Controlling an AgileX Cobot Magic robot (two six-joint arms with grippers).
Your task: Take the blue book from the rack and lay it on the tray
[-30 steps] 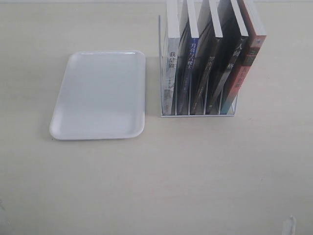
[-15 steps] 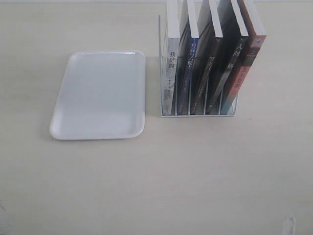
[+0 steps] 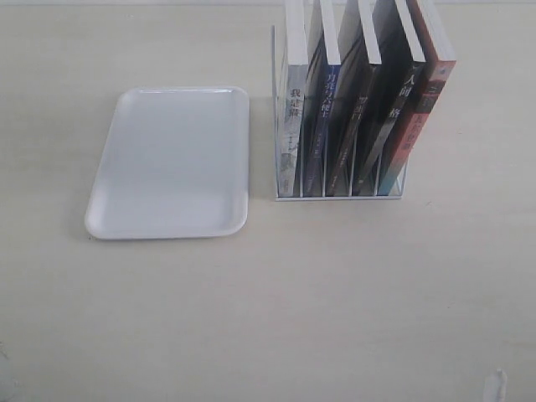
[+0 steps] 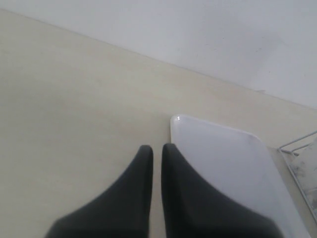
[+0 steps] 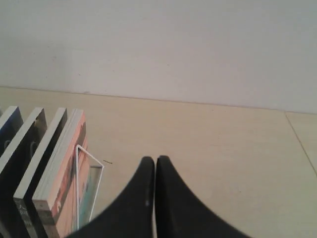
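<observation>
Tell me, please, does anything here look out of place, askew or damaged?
Nothing stands out. The five books, the blue book among them, stand spine-out in the rack; the right-hand ones seem to lean slightly, perhaps only from perspective. The tray lies flat and bare beside the rack, apart from it.

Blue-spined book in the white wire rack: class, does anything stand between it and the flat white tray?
Yes: a white-spined book stands in the slot between the blue-spined book and the flat white plastic tray, as does the white wire rack's end frame.
</observation>
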